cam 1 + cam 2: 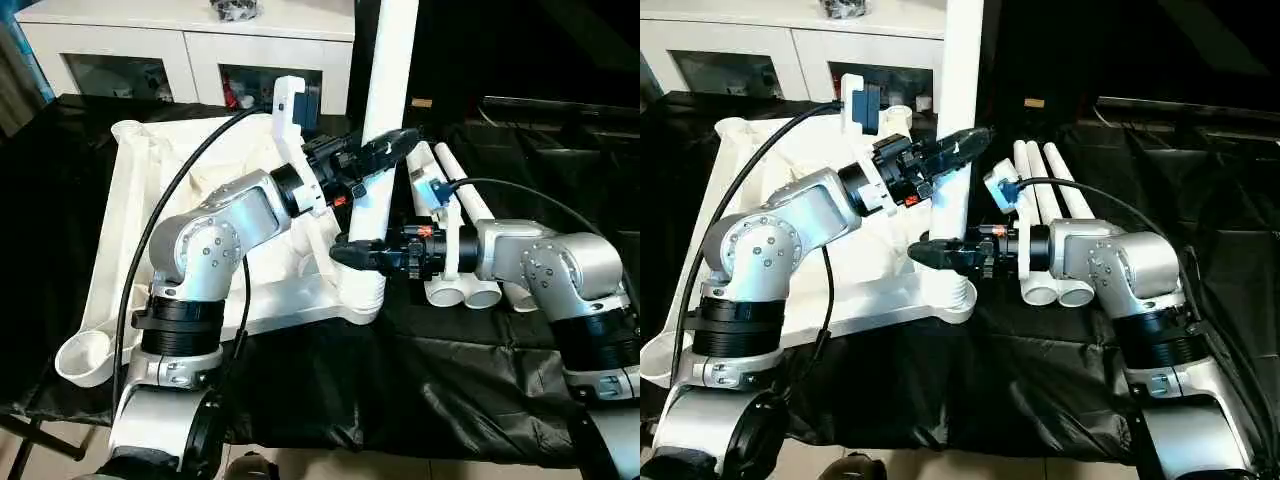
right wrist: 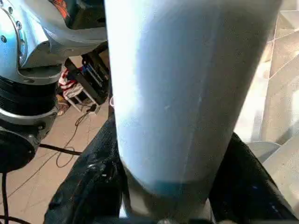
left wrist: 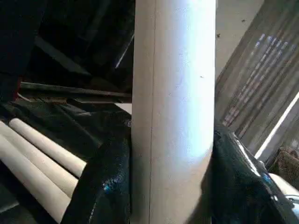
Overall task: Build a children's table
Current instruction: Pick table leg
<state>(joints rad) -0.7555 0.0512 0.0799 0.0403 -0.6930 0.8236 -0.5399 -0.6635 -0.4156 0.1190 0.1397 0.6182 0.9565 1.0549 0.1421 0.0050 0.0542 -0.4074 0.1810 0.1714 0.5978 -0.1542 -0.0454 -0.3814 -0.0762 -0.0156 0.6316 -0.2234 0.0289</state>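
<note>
Over black cloth (image 1: 420,370), both tools, left (image 1: 385,150) and right (image 1: 352,252), clasp upright leg (image 1: 385,90).

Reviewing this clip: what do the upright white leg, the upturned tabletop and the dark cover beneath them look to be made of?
The upright white tube leg looks like moulded plastic: smooth, faintly glossy, with a thin seam line along it. The upturned white tabletop seems to be the same matte-white plastic, with moulded walls and a round corner socket. The black cover is probably thin plastic sheeting or coated fabric: it wrinkles and glints.

Dim room; overhead light glares on the upright leg (image 1: 388,110), wrist views blurred
</note>
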